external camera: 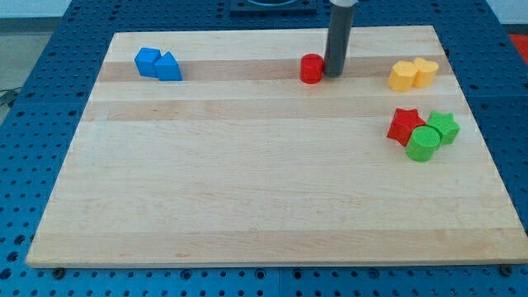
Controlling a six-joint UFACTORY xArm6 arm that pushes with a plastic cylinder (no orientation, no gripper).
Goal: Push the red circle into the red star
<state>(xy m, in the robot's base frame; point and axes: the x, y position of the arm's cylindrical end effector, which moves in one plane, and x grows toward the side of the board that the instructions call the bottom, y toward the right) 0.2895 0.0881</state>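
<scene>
my tip point(334, 73) touching right side of red circle point(311, 69), top centre of board point(247, 190), bare rod, grips nothing, red star point(404, 125) well apart at lower right

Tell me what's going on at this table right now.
A robot arm with a dark rod is pushing blocks around a wooden board. My tip sits right against the red circle, on its right side, near the view's top. The red star lies apart, lower toward the view's right, touching a green circle and a green star. Two yellow blocks and two blue blocks sit near the top corners.
</scene>
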